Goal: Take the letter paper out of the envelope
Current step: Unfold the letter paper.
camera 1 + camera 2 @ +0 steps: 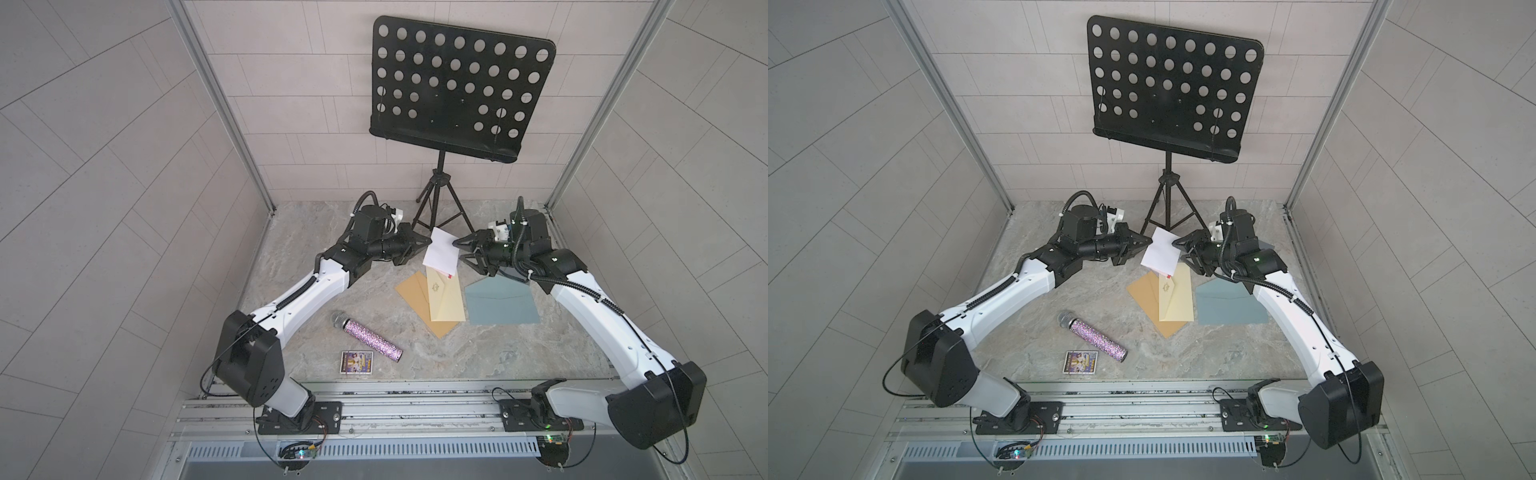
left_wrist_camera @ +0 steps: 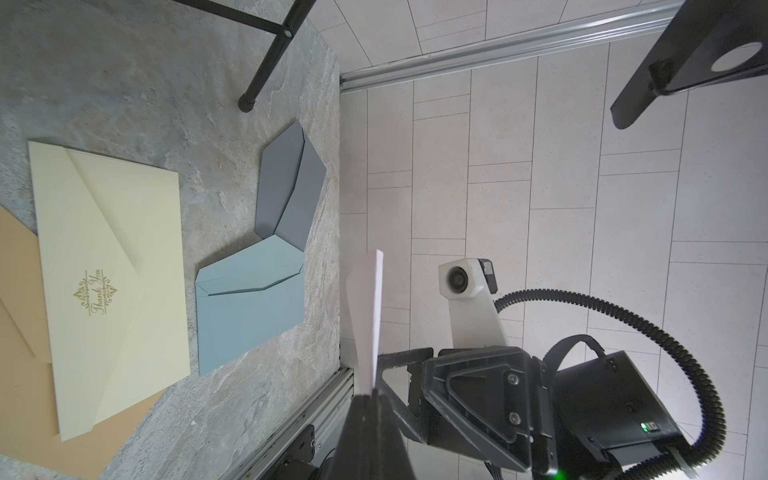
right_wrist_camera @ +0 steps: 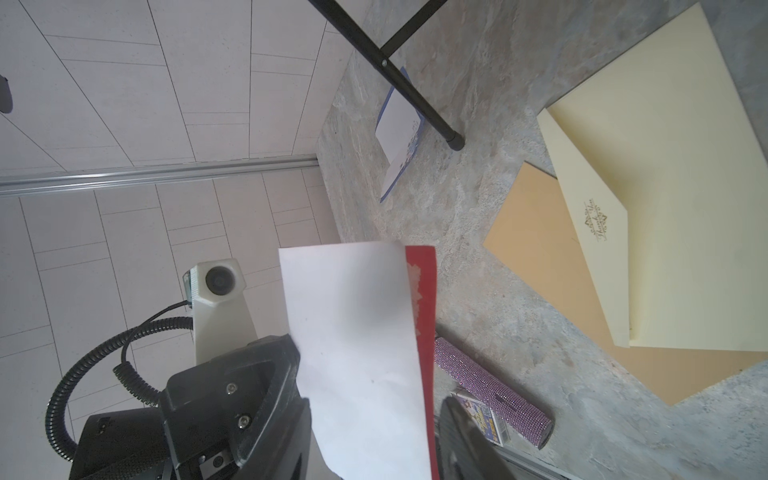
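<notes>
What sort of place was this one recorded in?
Probably a staged robot test booth: panel walls in aluminium framing, two arms bolted to a base rail, and stage props, a music stand and glittery microphone, on a stone-look tabletop.

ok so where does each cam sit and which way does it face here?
Both top views: high above the arm bases, looking down and forward at the table and music stand; left arm and right arm show whole.
Left wrist: on the left arm, facing along the shut left jaws, which pinch the white paper edge-on, toward the right arm.
Right wrist: on the right arm, facing past the open right jaws at the paper's face and the left arm.
Shared: both wrist views show the cream envelope.
</notes>
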Available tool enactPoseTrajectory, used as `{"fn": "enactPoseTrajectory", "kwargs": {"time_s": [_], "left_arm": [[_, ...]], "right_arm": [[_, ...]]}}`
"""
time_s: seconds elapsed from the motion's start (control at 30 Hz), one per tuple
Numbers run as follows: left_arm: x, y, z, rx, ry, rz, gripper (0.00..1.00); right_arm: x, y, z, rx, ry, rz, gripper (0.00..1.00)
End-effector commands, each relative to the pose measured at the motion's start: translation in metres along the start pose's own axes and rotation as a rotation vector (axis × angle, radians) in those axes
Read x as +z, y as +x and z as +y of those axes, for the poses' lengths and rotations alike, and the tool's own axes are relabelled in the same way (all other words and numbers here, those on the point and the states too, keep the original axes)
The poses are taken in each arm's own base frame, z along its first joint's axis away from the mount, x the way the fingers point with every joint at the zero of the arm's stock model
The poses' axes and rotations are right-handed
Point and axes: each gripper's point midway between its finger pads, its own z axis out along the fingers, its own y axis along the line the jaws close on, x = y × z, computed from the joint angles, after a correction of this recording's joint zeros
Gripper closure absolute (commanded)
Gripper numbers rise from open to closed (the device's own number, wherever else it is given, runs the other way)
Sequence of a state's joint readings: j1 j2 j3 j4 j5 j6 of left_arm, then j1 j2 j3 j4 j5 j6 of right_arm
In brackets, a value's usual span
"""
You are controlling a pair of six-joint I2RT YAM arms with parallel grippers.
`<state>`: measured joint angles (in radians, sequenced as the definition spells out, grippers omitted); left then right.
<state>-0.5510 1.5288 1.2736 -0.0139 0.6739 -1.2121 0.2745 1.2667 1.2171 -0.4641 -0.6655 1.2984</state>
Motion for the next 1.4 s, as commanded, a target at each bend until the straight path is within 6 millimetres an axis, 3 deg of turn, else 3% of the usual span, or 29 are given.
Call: {"fn": "enactPoseTrajectory", "kwargs": {"time_s": [0.0, 0.7, 1.37], "left_arm": [[-0.002, 0.003, -0.007, 0.009, 0.02, 0.009, 1.0], [-0.001, 0.007, -0.004, 0.011, 0.012, 0.019, 1.0], [0.004, 0.002, -0.01, -0.009, 0.034, 0.012, 1.0]], "right_arm": [[0.0, -0.003, 0.01, -0.018, -0.022, -0.01, 0.47], [-0.002, -0.004, 0.027, -0.01, -0.074, -0.005, 0.56], [-0.001, 0.009, 0.043, 0.006, -0.188, 0.049, 0.57]]}}
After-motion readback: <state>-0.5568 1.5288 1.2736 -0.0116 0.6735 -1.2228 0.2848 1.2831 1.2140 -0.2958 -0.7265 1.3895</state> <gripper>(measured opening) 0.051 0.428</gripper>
